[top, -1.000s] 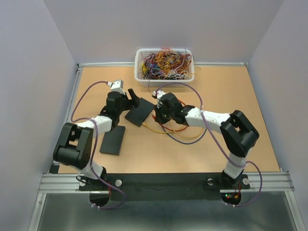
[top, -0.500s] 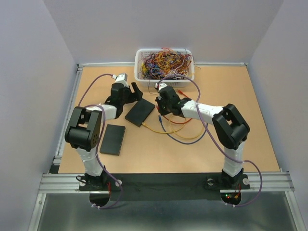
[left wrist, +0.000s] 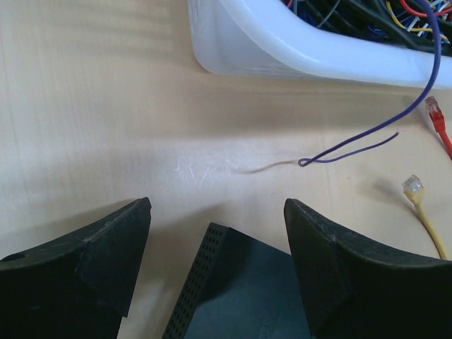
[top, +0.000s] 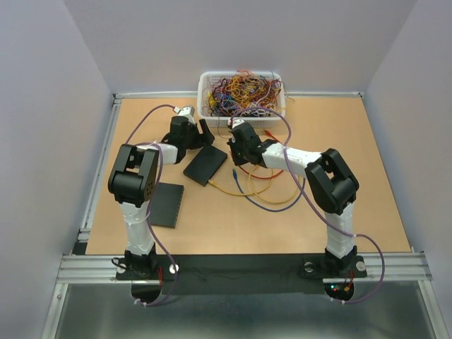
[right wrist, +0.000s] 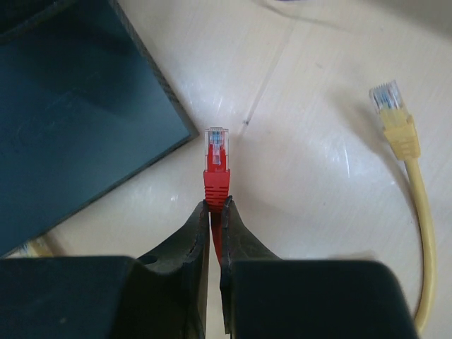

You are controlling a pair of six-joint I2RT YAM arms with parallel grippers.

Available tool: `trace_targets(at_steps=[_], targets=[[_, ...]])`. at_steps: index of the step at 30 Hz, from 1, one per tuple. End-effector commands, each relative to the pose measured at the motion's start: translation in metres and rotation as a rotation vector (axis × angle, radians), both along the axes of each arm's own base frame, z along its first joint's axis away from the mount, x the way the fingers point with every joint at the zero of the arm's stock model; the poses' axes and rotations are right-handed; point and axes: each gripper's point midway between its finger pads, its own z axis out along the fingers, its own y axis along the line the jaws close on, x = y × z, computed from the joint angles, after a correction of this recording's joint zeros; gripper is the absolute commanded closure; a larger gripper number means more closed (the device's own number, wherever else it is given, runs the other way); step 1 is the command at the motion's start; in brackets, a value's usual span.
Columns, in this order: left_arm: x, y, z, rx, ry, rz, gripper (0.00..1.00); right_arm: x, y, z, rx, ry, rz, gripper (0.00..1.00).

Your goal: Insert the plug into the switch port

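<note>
The black switch (top: 206,164) lies flat on the table left of centre. My left gripper (top: 200,132) is open and hovers over its far corner, which shows between the fingers in the left wrist view (left wrist: 233,282). My right gripper (top: 233,139) is shut on a red plug (right wrist: 217,159), which sticks out beyond the fingertips just off the switch's corner (right wrist: 70,106). No ports on the switch are visible.
A white basket (top: 205,113) of tangled cables stands at the back. A second black box (top: 166,205) lies near left. Yellow, red and blue cables (top: 265,191) loop right of the switch. A yellow plug (right wrist: 388,106) and another red plug (left wrist: 436,113) lie on the table.
Both grippers have moved away from me toward the basket. The left one went from the switch's left side to its far corner. The right one still holds the red plug.
</note>
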Motion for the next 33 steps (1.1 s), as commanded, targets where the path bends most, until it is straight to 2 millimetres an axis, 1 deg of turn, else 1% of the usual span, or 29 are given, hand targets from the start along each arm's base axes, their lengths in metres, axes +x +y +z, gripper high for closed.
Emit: trace_targets(at_steps=[1, 2, 3, 4, 5, 7, 10, 14, 17, 21, 24, 26, 28, 29, 33], targets=[[0.016, -0.005, 0.021, -0.004, -0.031, -0.021, 0.13, 0.029, 0.006, 0.019, 0.019, -0.052, -0.047, 1.00], [0.016, -0.005, 0.020, 0.000, -0.026, -0.023, 0.13, 0.032, 0.004, 0.013, 0.011, -0.039, -0.056, 1.00], [0.015, -0.006, 0.018, 0.007, -0.019, -0.025, 0.13, 0.035, 0.004, 0.012, 0.011, -0.036, -0.059, 0.99], [0.016, -0.005, 0.017, 0.012, -0.016, -0.026, 0.14, 0.040, 0.008, 0.016, 0.022, -0.042, -0.057, 0.99], [0.016, -0.005, 0.016, 0.015, -0.012, -0.026, 0.14, 0.040, 0.009, 0.009, 0.007, -0.031, -0.051, 0.99], [0.014, -0.003, 0.014, 0.026, 0.004, -0.024, 0.14, 0.043, 0.011, 0.007, 0.008, -0.028, -0.044, 1.00], [0.011, -0.002, 0.011, 0.031, 0.015, -0.020, 0.15, 0.044, 0.016, 0.002, 0.013, -0.014, -0.031, 1.00], [0.004, -0.006, 0.010, 0.030, 0.021, -0.033, 0.16, 0.046, 0.019, -0.005, 0.012, -0.005, -0.026, 1.00], [0.001, -0.009, 0.007, 0.032, 0.027, -0.042, 0.16, 0.049, 0.022, -0.005, 0.014, -0.009, -0.024, 0.99], [-0.005, -0.012, 0.002, 0.033, 0.041, -0.053, 0.17, 0.048, 0.029, -0.006, 0.035, 0.002, 0.001, 1.00], [-0.013, -0.013, -0.002, 0.036, 0.053, -0.059, 0.18, 0.043, 0.032, -0.004, 0.045, 0.010, 0.021, 0.99], [-0.019, -0.014, -0.005, 0.038, 0.059, -0.064, 0.18, 0.037, 0.034, -0.007, 0.045, 0.020, 0.040, 1.00], [-0.023, -0.012, -0.008, 0.040, 0.066, -0.062, 0.19, 0.031, 0.039, -0.004, 0.047, 0.020, 0.065, 1.00], [-0.025, -0.012, -0.006, 0.037, 0.064, -0.062, 0.18, 0.026, 0.040, -0.006, 0.040, 0.023, 0.078, 1.00], [-0.036, -0.010, -0.005, 0.033, 0.069, -0.060, 0.19, 0.011, 0.049, -0.001, 0.041, 0.015, 0.118, 0.99]])
